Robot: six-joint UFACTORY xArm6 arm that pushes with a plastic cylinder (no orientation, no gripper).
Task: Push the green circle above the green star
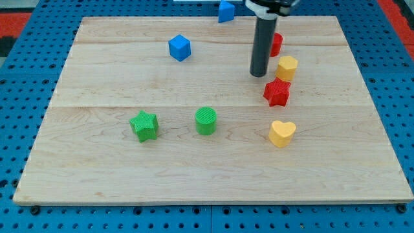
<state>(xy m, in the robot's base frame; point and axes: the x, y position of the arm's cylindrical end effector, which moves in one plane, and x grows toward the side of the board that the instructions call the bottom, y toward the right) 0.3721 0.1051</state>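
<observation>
The green circle stands on the wooden board, right of the green star, with a gap between them. My tip rests on the board up and to the right of the green circle, well apart from it. The tip is just left of a yellow block and above-left of the red star.
A blue cube sits at the upper left. Another blue block lies at the view's top edge. A red block is partly hidden behind the rod. A yellow heart lies lower right. The board sits on a blue pegboard.
</observation>
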